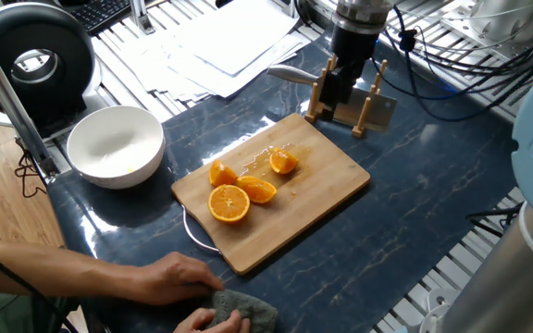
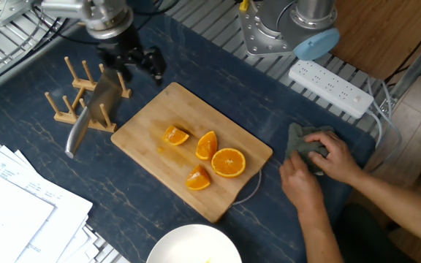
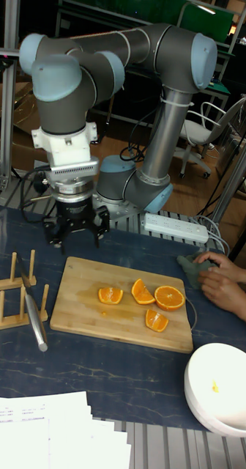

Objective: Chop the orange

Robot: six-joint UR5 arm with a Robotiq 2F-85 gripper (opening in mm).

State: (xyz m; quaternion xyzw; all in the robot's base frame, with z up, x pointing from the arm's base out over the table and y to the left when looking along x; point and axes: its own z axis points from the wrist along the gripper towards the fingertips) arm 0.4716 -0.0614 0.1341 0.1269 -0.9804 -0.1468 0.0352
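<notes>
Above the back edge of the cutting board [image 2: 159, 102], we see the gripper [image 3: 75, 234] hanging with its jaws spread wide and nothing between them. Just beside it, the knife [image 2: 86, 117] leans in the wooden rack [image 2: 58, 111], blade sloping down toward the table.

Further out, the orange [image 2: 175, 135] sits on the board, the piece nearest the gripper and a little apart from the other three: a slim wedge [image 2: 207, 145], a round half [image 2: 229, 162] and another chunk [image 2: 198, 177].

We judge the tool to be out of hand, so any further chop needs a fresh grasp. The knife rests loosely at a slant; a pinch off the handle's line could tip it out of the rack or swing the blade. The domed piece may also roll under a cut. A person's hand [image 2: 313, 157] on a grey cloth [image 2: 302, 140] lies near the board's corner, close enough to be at risk from a wide sweep.

Beyond the board, the white bowl [image 1: 109, 171] holds a small orange bit that we can see.
</notes>
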